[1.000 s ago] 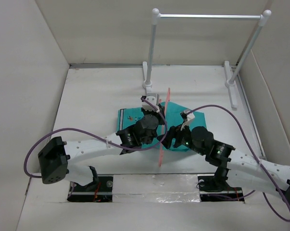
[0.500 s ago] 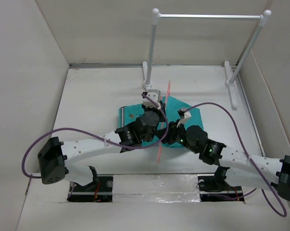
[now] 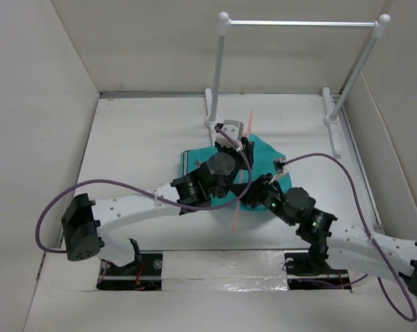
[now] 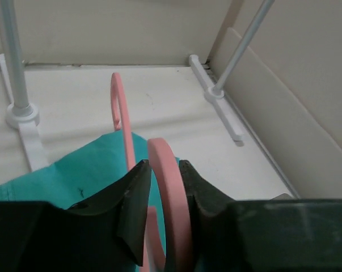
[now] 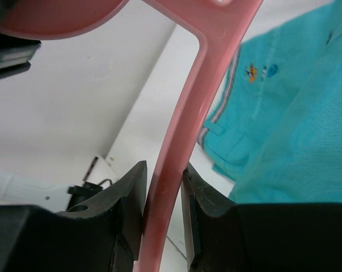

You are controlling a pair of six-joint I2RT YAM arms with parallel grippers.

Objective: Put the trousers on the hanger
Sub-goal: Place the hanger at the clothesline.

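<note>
The teal trousers [image 3: 267, 153] hang from the hanger under both arms; their striped waistband shows in the right wrist view [image 5: 219, 110]. The thin pink hanger [image 3: 241, 176] stands on edge above them, seen as a narrow line from above. My left gripper [image 3: 244, 146] is loosening around the hanger near its hook [image 4: 166, 170]; the curved hook [image 4: 118, 102] reaches ahead of the fingers. My right gripper [image 3: 253, 197] is shut on the hanger's lower arm [image 5: 176, 164]. The trousers [image 4: 74, 170] hang below the hanger in the left wrist view.
The white-and-grey rail stand [image 3: 301, 24] rises at the back, its two feet [image 3: 211, 111] [image 3: 330, 128] on the table behind the trousers. Cardboard walls enclose the table on the left, the right and the back.
Both grippers have carried the hanger a little toward the back and right, nearer the rail stand. The right arm has risen a little, and the trousers have shifted slightly.
</note>
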